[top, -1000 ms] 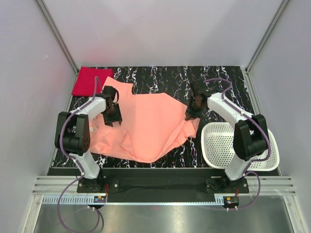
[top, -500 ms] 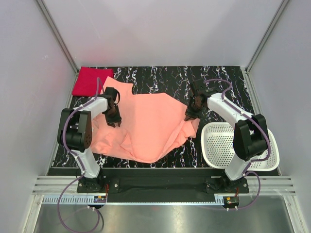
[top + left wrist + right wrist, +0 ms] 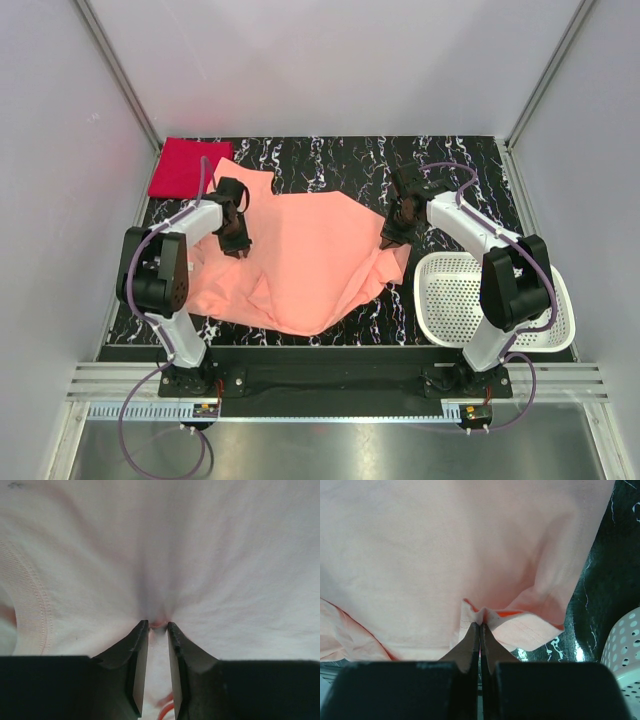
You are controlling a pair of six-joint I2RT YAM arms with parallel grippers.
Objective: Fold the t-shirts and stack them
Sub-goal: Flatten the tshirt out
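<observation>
The salmon t-shirt [image 3: 310, 260] lies spread and rumpled across the middle of the black marbled table [image 3: 340, 160]. The crimson t-shirt [image 3: 188, 166] is a neat folded rectangle at the far left corner. My left gripper [image 3: 238, 247] sits on the salmon shirt's left part, and in the left wrist view it [image 3: 158, 625] pinches a pucker of the cloth [image 3: 200, 555] between its tips. My right gripper [image 3: 390, 238] is at the shirt's right edge. In the right wrist view it [image 3: 480, 624] is shut on a hemmed fold of the shirt [image 3: 445, 545].
A white perforated basket [image 3: 450, 300] stands at the near right beside the right arm, and its rim also shows in the right wrist view [image 3: 625, 635]. Grey walls close in the table on three sides.
The left gripper has edged slightly toward the far side on the shirt and its elbow has shifted. The right gripper and the shirt's outline look the same.
</observation>
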